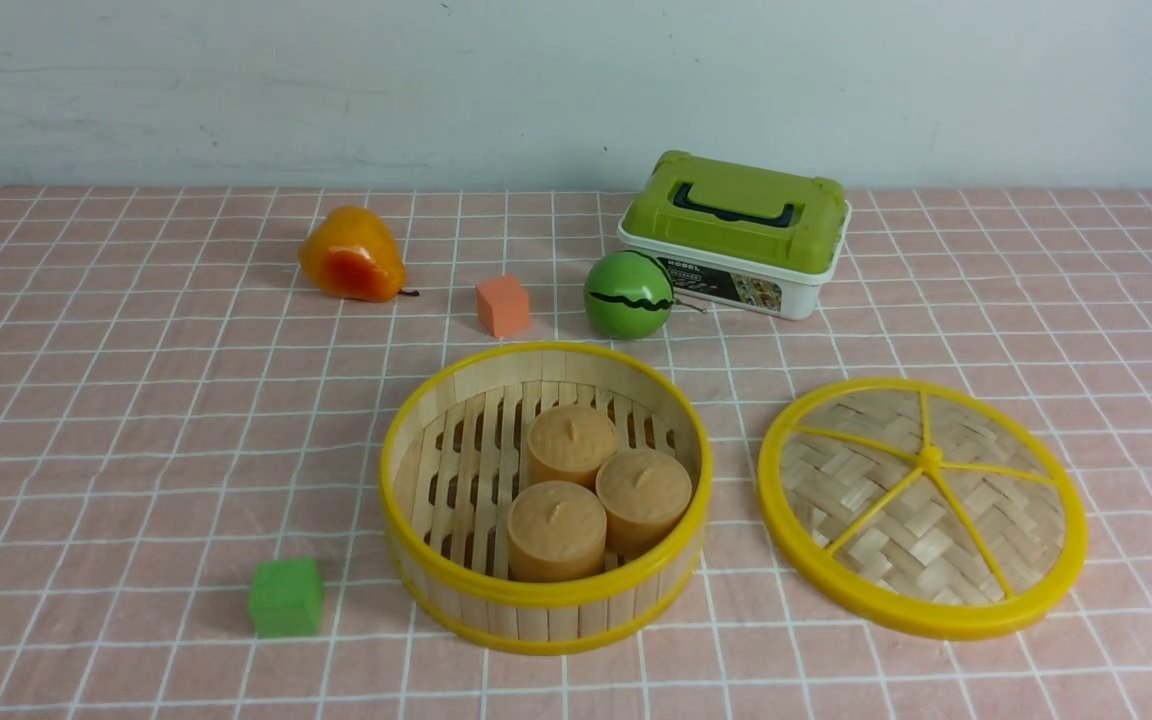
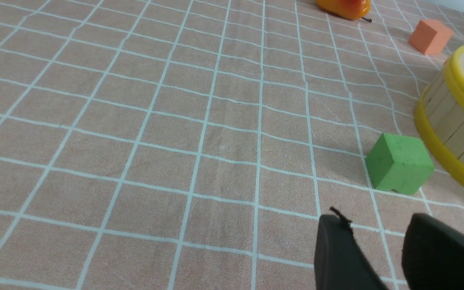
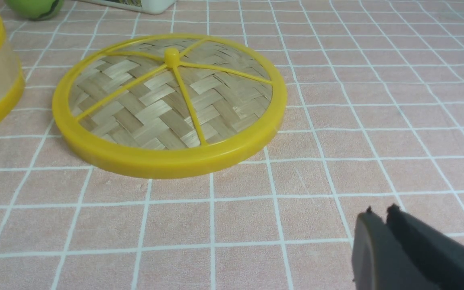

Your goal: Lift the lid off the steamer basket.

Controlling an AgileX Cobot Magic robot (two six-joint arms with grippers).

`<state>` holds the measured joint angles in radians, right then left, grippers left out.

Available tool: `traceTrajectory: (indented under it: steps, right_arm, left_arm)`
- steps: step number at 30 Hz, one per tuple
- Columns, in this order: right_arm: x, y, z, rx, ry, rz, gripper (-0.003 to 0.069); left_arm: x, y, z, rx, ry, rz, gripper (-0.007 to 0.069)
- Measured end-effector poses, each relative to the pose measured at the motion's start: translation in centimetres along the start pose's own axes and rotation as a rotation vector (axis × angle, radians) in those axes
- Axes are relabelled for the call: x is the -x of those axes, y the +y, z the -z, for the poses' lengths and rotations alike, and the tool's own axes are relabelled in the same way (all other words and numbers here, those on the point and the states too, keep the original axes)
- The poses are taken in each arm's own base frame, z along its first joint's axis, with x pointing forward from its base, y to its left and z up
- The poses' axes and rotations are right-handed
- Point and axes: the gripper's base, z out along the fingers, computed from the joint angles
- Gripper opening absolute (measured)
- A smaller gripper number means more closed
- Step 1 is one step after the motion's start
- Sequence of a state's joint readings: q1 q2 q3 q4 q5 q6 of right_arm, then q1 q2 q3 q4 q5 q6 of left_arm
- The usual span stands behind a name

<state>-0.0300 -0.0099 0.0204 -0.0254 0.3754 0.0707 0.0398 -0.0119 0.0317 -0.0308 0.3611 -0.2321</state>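
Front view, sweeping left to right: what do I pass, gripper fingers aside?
Green cube, orange pear, steamer basket holding three buns, green box, bamboo lid; the salmon cube and green ball overlap the basket's span.

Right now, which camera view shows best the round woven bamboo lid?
The front view: the round woven bamboo lid appears whole, seen more from above. The right wrist view shows it whole but flatter; the left wrist view, none.

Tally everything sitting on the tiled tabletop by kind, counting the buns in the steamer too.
Bamboo steamer basket: 1
Woven steamer lid: 1
Brown toy buns: 3
Cubes, one green, one orange: 2
Orange toy pear: 1
Green striped ball: 1
Lidded green-and-white box: 1
Total: 10
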Motion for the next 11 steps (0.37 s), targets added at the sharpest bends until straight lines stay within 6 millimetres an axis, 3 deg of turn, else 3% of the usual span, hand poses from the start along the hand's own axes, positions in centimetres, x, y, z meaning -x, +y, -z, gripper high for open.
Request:
traceTrajectory:
  steps: [11]
  right_arm:
    - [0.0, 0.0, 0.0, 0.0, 0.0, 0.0, 0.0032]
  left_arm:
    - [0.0, 0.0, 0.0, 0.0, 0.0, 0.0, 0.0239]
